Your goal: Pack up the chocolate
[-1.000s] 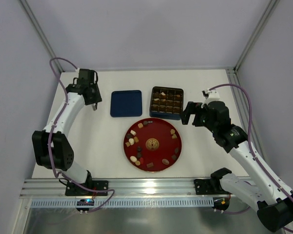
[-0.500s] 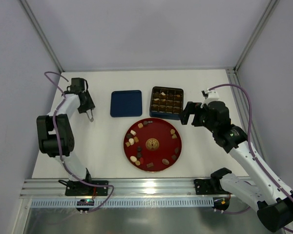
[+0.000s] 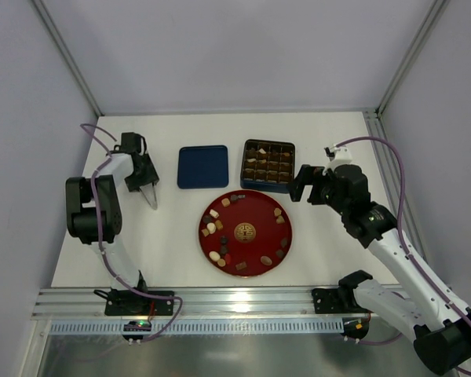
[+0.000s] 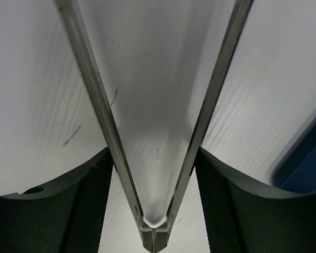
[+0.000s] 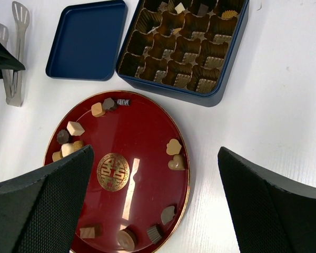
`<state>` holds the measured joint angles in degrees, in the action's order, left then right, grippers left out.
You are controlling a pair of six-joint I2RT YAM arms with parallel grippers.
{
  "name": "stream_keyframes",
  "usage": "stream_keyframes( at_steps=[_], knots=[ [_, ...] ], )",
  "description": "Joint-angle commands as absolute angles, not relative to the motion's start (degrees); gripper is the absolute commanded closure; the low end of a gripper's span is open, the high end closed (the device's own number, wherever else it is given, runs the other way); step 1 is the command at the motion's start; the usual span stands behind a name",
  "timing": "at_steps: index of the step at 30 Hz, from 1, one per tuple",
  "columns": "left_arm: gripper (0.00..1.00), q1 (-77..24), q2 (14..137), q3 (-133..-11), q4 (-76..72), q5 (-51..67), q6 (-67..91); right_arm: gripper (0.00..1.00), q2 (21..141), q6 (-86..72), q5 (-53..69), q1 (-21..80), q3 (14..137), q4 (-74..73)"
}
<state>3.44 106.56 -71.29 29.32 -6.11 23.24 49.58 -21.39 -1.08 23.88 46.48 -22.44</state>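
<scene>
view from above a white table [image 3: 165, 236] with two robot arms. the chocolate [image 5: 75, 128], many small pieces in dark brown, tan and cream, lies mostly around the edge of a round red plate [image 5: 142, 134] with a gold emblem at its middle. just beyond the plate stands a square blue tin [image 5: 174, 90] divided into a grid of brown paper cups [image 5: 181, 80]. a few pieces sit in its far rows, and the near rows look empty. the tin's flat blue lid [image 5: 87, 39] lies beside it on the left.

the right gripper [image 3: 301, 184] hangs by the tin's near right corner, its fingers spread wide with nothing between them.

the left gripper [image 3: 147, 187] is down at the table, well left of the lid, around a pair of metal tongs [image 4: 97, 97]. its fingers stand partly apart, one on each side of the tongs' two arms near the joined end. it is not possible to tell whether they press on the metal or only bracket it.

the pieces are probably very light, firm but easily dented or smeared, and smooth enough to slip. the round ones may roll. each looks far too small for bare fingers, so the tong tips seem the right tool, closing gently across a piece's sides and lifting it straight up.
</scene>
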Motion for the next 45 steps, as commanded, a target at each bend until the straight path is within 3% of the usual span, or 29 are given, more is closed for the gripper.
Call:
stream_keyframes(
  at_steps=[1,9,13,20,27,36,45],
  knots=[
    [0.36,3.43,107.58,-70.58,27.60,-7.38,24.17,0.00,48.16,-22.15,-0.70,23.82,45.70,-19.78],
    [0.12,3.34,106.79,-71.01,28.74,-8.79,24.17,0.00,47.99,-22.32,-0.79,23.82,45.26,-19.69],
    [0.06,3.43,104.34,-71.98,30.58,-9.58,24.08,0.00,48.25,-22.59,-0.70,23.82,45.09,-19.42],
    [0.04,3.52,95.04,-74.00,35.50,-13.09,23.29,0.00,48.52,-22.06,-1.05,23.82,46.23,-19.86],
    [0.14,0.62,91.49,-80.67,35.16,-4.40,23.12,0.00,52.03,-22.67,-0.62,23.82,49.74,-20.04],
    [0.30,-6.59,107.82,-90.87,34.63,-0.26,20.92,0.00,63.18,-23.20,3.25,23.82,58.00,-19.34],
    [0.37,-7.29,118.21,-94.48,33.93,4.39,18.81,0.04,81.28,-23.64,8.79,25.84,70.83,-17.92]
  ],
)
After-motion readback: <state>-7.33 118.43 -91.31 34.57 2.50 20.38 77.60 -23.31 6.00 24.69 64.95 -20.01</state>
